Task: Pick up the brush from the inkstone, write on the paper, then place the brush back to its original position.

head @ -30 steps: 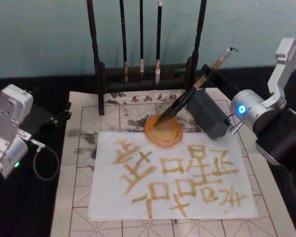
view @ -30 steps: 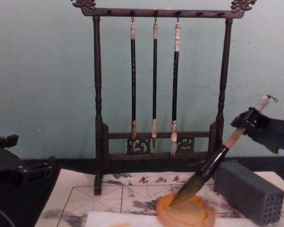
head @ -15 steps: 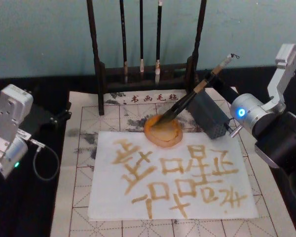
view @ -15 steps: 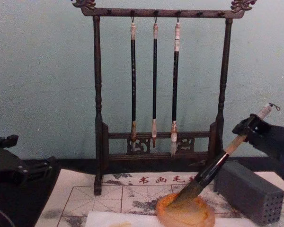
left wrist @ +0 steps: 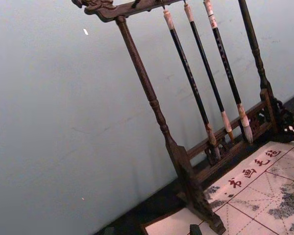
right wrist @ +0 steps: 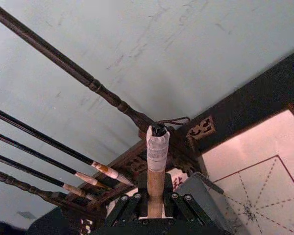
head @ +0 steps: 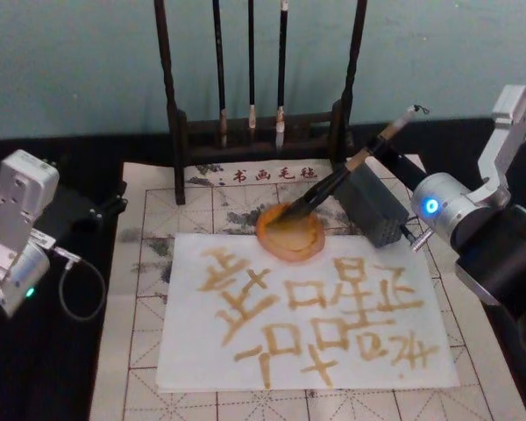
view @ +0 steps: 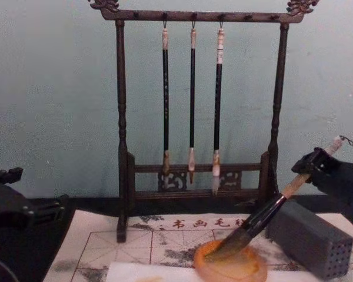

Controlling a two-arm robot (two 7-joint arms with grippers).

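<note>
At paper's [head: 188, 338] far edge, right pincer [view: 313, 167] clamps brush [head: 346, 164] — bristles in inkstone [head: 291, 239], three brushes [view: 192, 100] hung behind; left arm [head: 17, 230] parked.

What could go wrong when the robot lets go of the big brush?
The brush, held tilted by the right gripper with bristles in the inkstone, might roll or slide out once released. Wet bristles could smear the written paper beside the inkstone. The handle passes close to the grey block and may bump it.

One brush [head: 344, 166], three slim brushes [head: 251, 61] (hanging), one inkstone [head: 291, 247], one paper [head: 193, 351], one block [head: 374, 207].
</note>
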